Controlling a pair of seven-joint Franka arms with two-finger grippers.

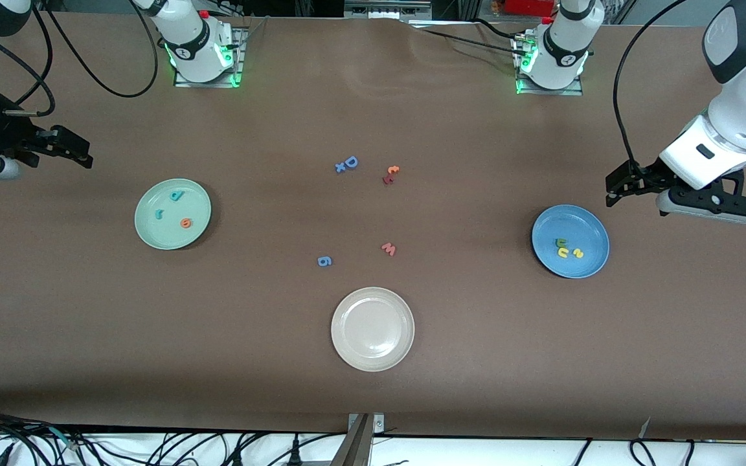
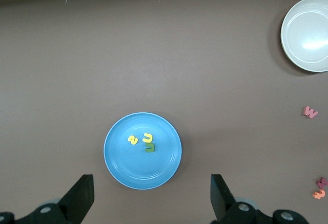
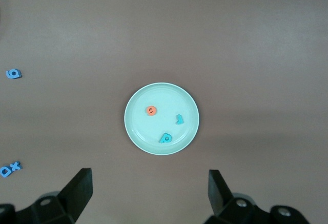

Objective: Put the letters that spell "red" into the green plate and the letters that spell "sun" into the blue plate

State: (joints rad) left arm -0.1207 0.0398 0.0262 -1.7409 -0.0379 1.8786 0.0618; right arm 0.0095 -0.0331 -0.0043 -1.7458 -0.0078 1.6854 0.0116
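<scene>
The green plate (image 1: pixel 153 234) lies toward the right arm's end of the table. In it are a teal "d" (image 1: pixel 177 195), a teal "r" (image 1: pixel 158 213) and an orange "e" (image 1: pixel 185 222). The right wrist view shows that green plate (image 3: pixel 143 129) with the same three letters. The blue plate (image 1: pixel 588 228) lies toward the left arm's end and holds a green "u" (image 1: pixel 560 243), a yellow "u" (image 1: pixel 563 252) and a yellow "2" (image 1: pixel 578 253). My right gripper (image 1: pixel 78 150) hangs open and empty beside the green plate. My left gripper (image 1: pixel 619 184) hangs open and empty beside the blue plate (image 2: pixel 130 170).
A beige-white plate (image 1: pixel 372 329) sits mid-table, nearest the front camera. Loose letters lie in the middle: a blue "D" with an "x" (image 1: pixel 347 164), an orange and red pair (image 1: pixel 390 175), a pink "w" (image 1: pixel 388 248) and a blue "6" (image 1: pixel 324 261).
</scene>
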